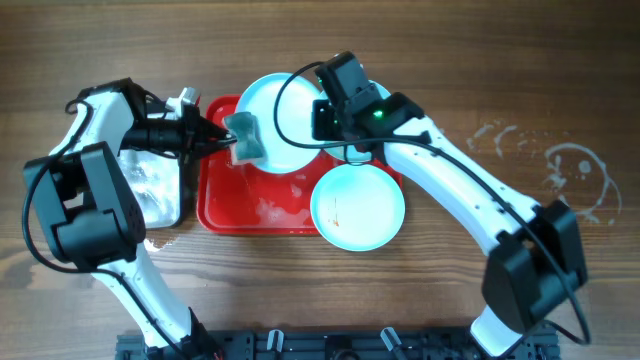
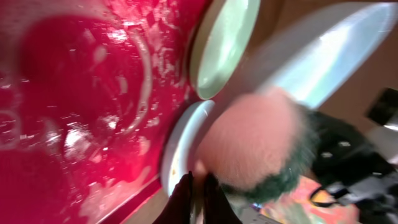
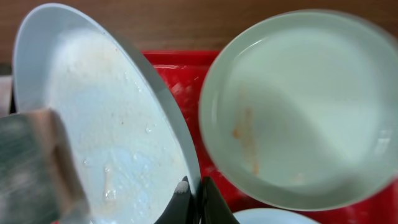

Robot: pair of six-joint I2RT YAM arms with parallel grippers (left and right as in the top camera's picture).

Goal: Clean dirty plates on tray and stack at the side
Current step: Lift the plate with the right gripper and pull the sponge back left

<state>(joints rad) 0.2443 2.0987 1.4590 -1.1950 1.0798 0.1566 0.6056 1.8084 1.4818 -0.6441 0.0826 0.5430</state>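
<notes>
Fingers of right gripper (image 3: 194, 198) pinch rim of tilted plate (image 3: 106, 124) over red tray (image 1: 225, 215); left gripper (image 1: 224, 139) clamps sponge (image 1: 247, 140), touching plate's face from robot's left, so left arm's nearer for wiping.

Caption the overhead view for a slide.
Right gripper holds a plate over the red tray while left gripper presses a sponge against it.
</notes>
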